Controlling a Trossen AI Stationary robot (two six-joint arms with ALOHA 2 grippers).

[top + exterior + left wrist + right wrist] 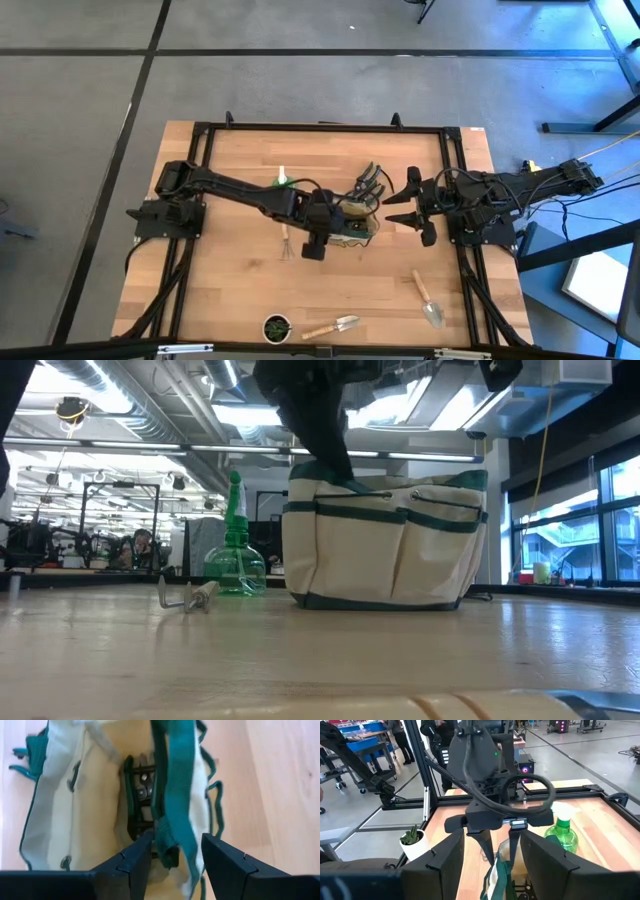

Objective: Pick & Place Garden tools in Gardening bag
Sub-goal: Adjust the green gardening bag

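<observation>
The gardening bag [352,222] stands upright mid-table, a tan tote with green trim [385,540]. Black-handled pruners [141,795] lie inside it on the bottom. My left gripper [175,857] hangs open over the bag's mouth, pointing steeply down, with the bag's green handle strap [176,790] running between its fingers. My right gripper [408,206] waits open in the air just right of the bag. A green spray bottle [281,180] stands behind the bag's left side. A fork [286,243] lies flat left of the bag, and two trowels [428,297] [335,326] lie near the front edge. My left gripper has a finger [137,857] on either side of the green handle strap [167,845], coming from above at a slant. I cannot tell whether either finger touches the strap. The strap hangs slack over the bag's mouth.
A small white pot with a green plant [277,327] stands at the front edge beside the left trowel. A dark object [368,182] shows at the bag's far side. A black frame [330,128] runs round the table. Bare wood lies at the front centre and far left.
</observation>
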